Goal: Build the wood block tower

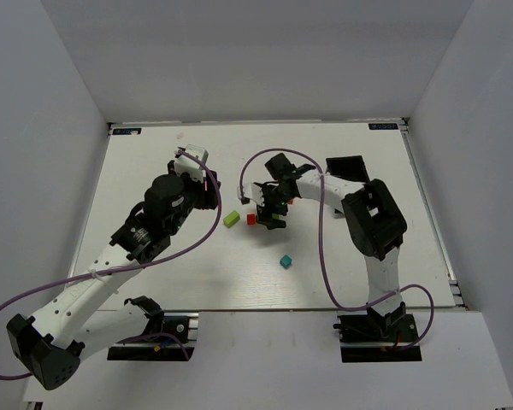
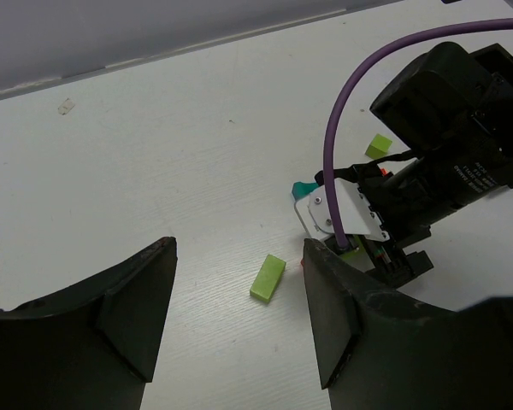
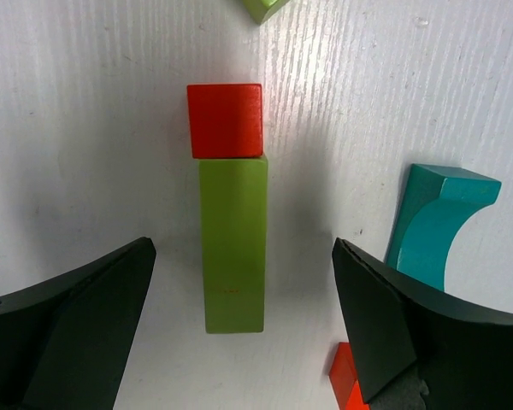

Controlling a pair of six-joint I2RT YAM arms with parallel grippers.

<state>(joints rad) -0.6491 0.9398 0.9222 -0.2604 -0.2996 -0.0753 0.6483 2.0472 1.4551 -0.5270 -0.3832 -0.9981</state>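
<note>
Right wrist — both pairs of jaws apart, the right around a long green block (image 3: 232, 243) against a red cube (image 3: 225, 120).

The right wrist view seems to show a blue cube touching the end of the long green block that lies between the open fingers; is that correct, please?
Not quite: the cube is red, not blue. The right wrist view shows it touching the end of the long green block, which lies between the fingers of the open right gripper.
</note>
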